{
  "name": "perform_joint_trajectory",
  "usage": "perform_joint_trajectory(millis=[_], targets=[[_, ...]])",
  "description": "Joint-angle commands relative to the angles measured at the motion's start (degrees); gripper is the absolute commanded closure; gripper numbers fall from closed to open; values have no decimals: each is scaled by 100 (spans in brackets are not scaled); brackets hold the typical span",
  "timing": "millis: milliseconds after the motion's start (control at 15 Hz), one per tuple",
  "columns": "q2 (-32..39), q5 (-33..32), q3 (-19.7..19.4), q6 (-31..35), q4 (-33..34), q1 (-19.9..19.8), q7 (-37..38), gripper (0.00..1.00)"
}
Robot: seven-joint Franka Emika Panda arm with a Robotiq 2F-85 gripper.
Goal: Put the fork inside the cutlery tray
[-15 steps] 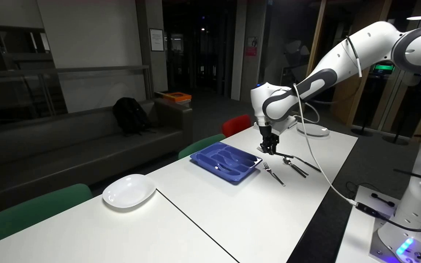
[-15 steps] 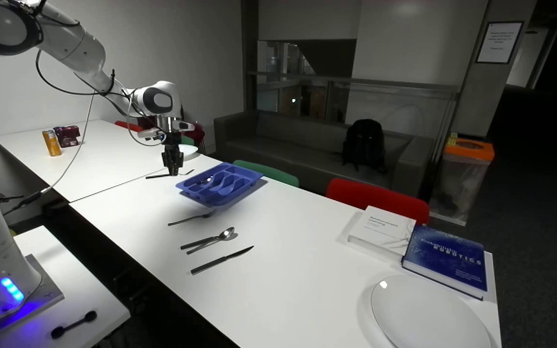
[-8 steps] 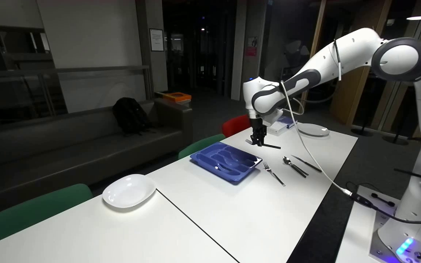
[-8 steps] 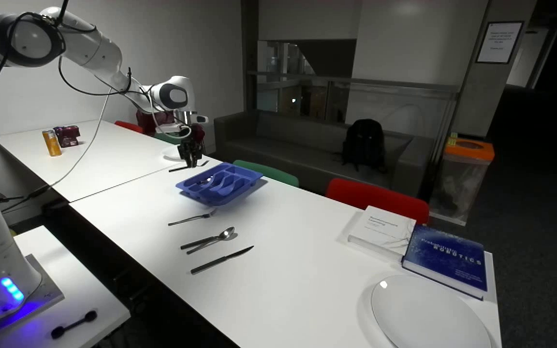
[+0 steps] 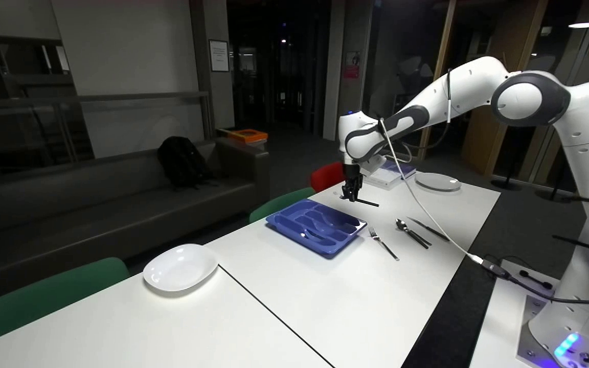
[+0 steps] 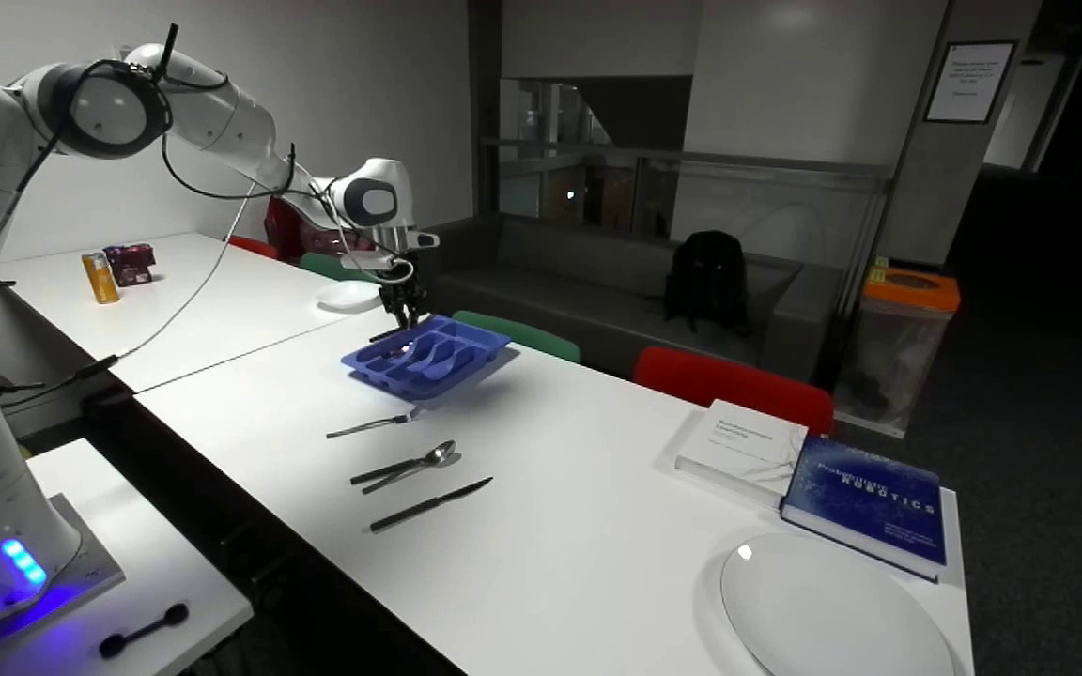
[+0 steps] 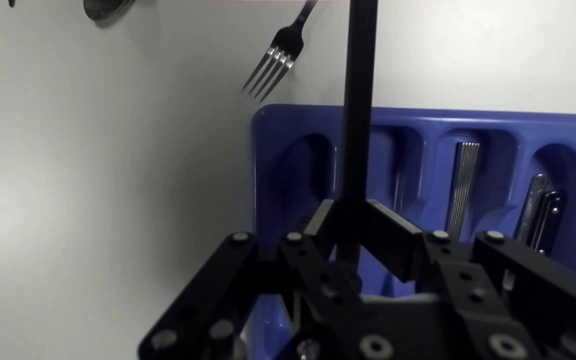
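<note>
Evidently the pick is done and the carry nearly so: the black two-fingered gripper pinches the slender metal fork with a dark handle, its jaws pressed in on the handle from both sides. Beneath the jaws in the wrist view spreads the shallow blue rectangular plastic cutlery tray. The jaws seem to be over the part near its left-hand wall in that view, though their height above it is hard to judge.

The next move, I think, calls for a small shift to centre the fork over one compartment, then a straight descent, and only then a parting of the jaws. Seen from the wrist, the handle crosses the dividing wall between the two leftmost compartments, so letting go without that shift may leave the fork astride it.

As for heading, the fork's long axis runs nearly straight up and down the wrist view, close to parallel with the compartments. Its handle reaches back from the jaws toward the white robot base; its tines stick out beyond them on the far side. A loose second fork lies on the white table just beside the tray, on the base side of the jaws.
</note>
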Motion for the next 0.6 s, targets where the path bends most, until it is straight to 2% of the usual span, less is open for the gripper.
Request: perform_joint_trajectory(millis=[0,533], targets=[[426,95,79,239,503,-162,-152,95],[1111,83,42,281,1277,-178,-101,95]])
